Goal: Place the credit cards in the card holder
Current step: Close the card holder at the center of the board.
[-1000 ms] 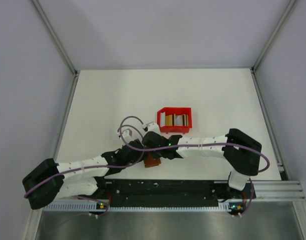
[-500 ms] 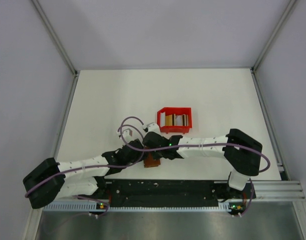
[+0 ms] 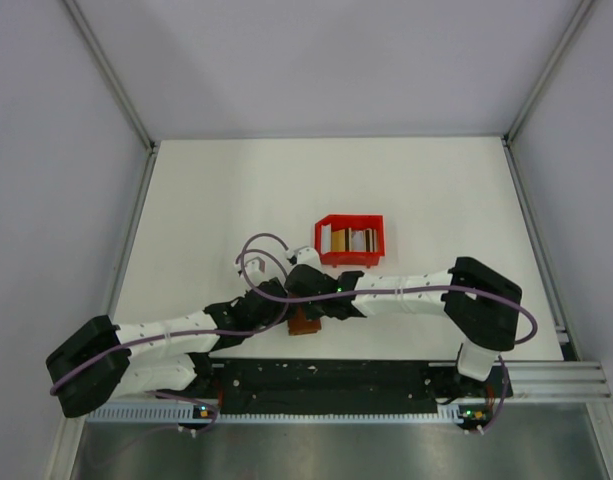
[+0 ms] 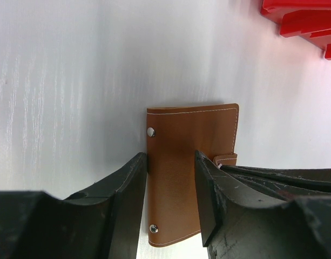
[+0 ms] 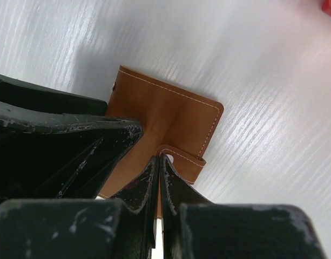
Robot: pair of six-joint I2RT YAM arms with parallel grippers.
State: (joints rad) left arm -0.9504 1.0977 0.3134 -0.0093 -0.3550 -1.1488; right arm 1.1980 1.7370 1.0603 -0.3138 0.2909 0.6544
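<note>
The brown card holder (image 4: pixel 192 140) lies closed and flat on the white table, also seen as a brown patch (image 3: pixel 305 324) under both wrists. My left gripper (image 4: pixel 170 159) is open and straddles its left part: one finger hugs the edge with the studs, the other rests on the cover. My right gripper (image 5: pixel 160 157) is shut, its tips pressed against the small closing tab (image 5: pixel 184 162); whether the tab is pinched I cannot tell. The credit cards (image 3: pixel 348 240), gold and pale, stand on edge in the red bin (image 3: pixel 350 220) behind the arms.
The red bin's corner (image 4: pixel 305 21) shows at the top right of the left wrist view, close beyond the card holder. Both forearms cross over the near middle of the table. Grey walls enclose the white table on three sides.
</note>
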